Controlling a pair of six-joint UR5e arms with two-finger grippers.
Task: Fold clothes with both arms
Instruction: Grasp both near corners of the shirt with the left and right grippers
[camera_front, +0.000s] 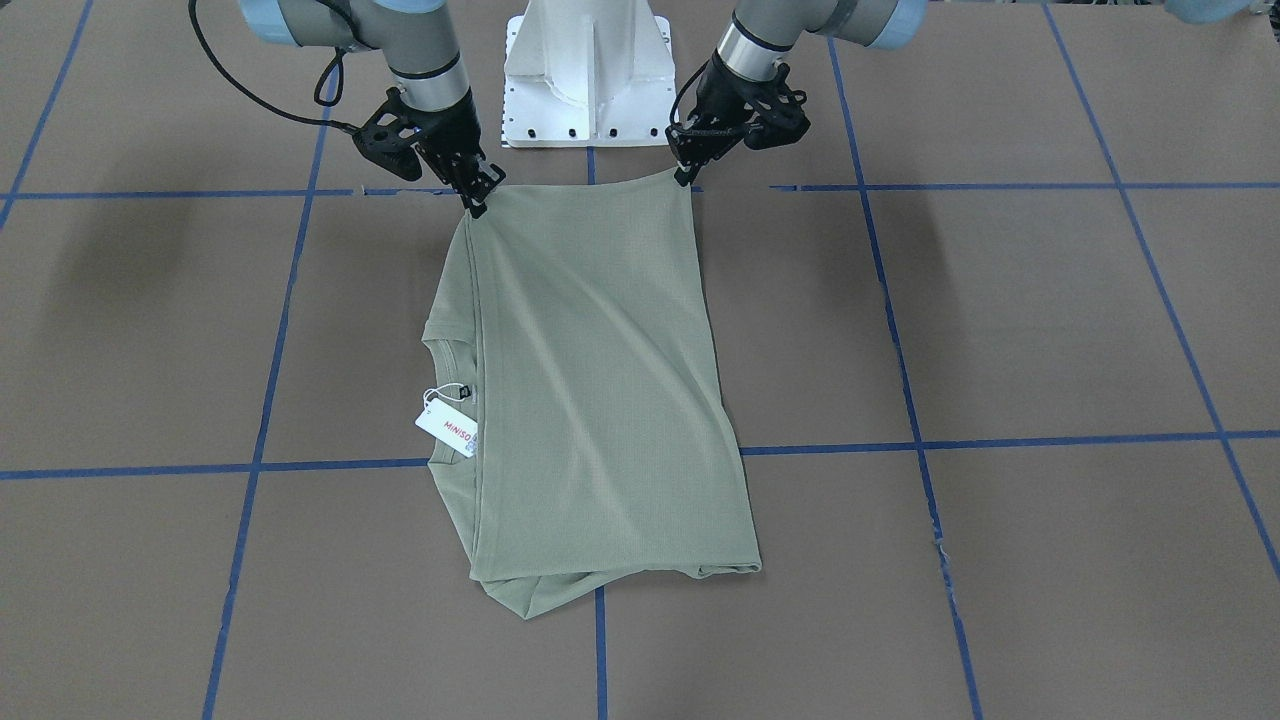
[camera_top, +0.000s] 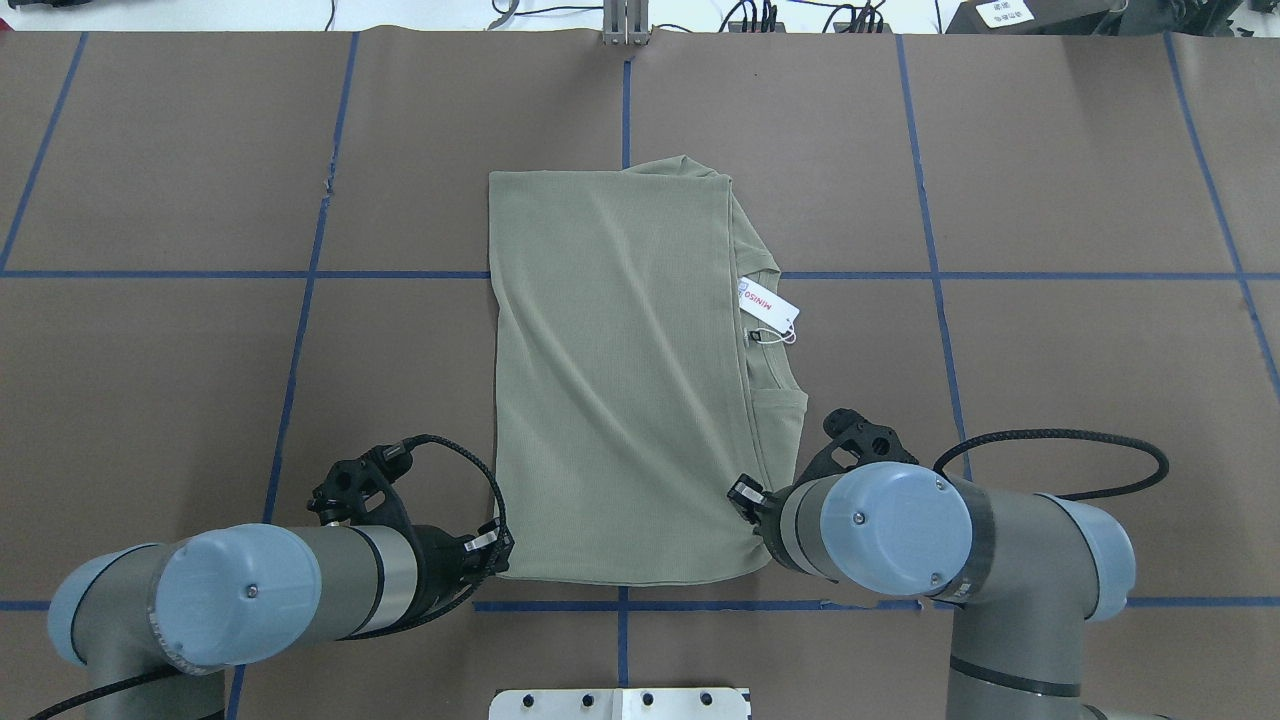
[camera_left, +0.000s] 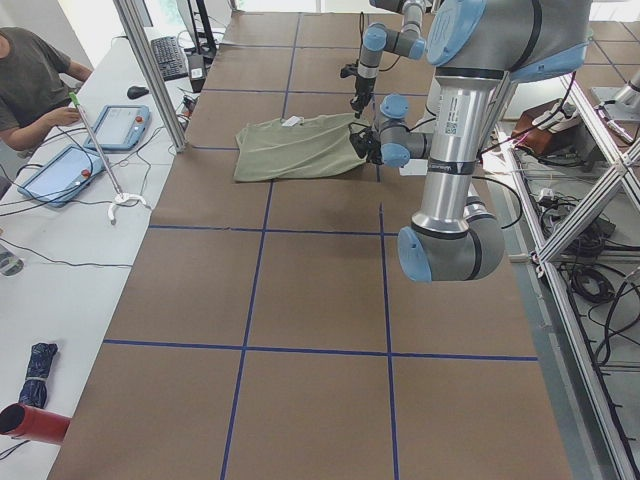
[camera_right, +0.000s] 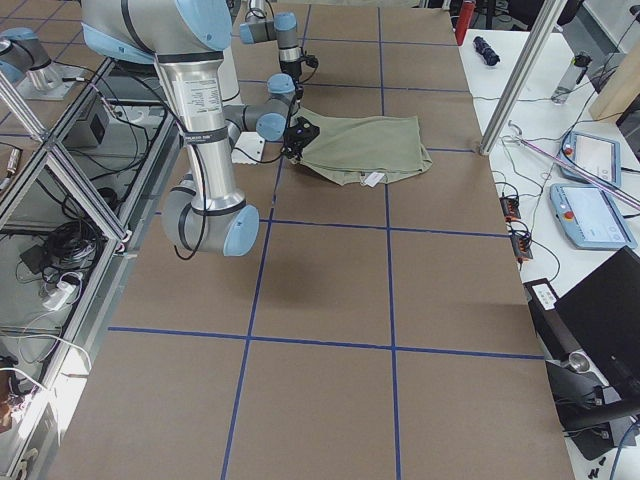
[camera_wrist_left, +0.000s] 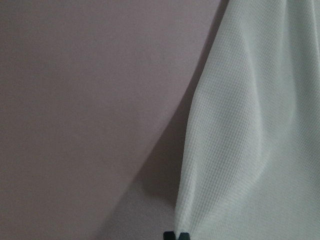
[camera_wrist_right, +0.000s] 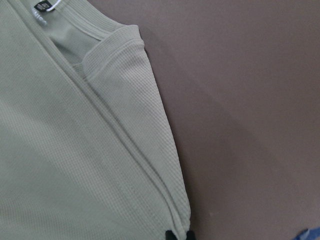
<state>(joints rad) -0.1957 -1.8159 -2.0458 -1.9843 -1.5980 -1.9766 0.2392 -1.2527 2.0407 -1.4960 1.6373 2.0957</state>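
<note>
Front-facing view: one sage-green shirt (camera_front: 600, 400), folded to a long rectangle, lies at the middle of the brown tabletop (camera_front: 1000, 320) with its gripped end held up off it, with a white pedestal (camera_front: 588, 80) at 12 o'clock. The left claw (camera_front: 688, 172) is clenched on the shirt's 1 o'clock corner and the right claw (camera_front: 478, 200) on its 11 o'clock corner, both corners drawn to points. A white "MINISO" hang tag (camera_front: 447, 425) sits at the collar on the 9 o'clock edge. Overhead view: the left claw is at the shirt's 7 o'clock corner, the right claw at its 5 o'clock corner, and the tag at 3 o'clock. Side views: the shirt sits far up the tabletop, toward 12 o'clock, and the claws are too small to judge. Left wrist view: two dark fingertips (camera_wrist_left: 170, 236) at 6 o'clock pinch gathered knit, which casts a shadow on the tabletop. Right wrist view: fingertips (camera_wrist_right: 170, 235) at 6 o'clock grip the ribbed edge, with the collar at 11 o'clock.
</note>
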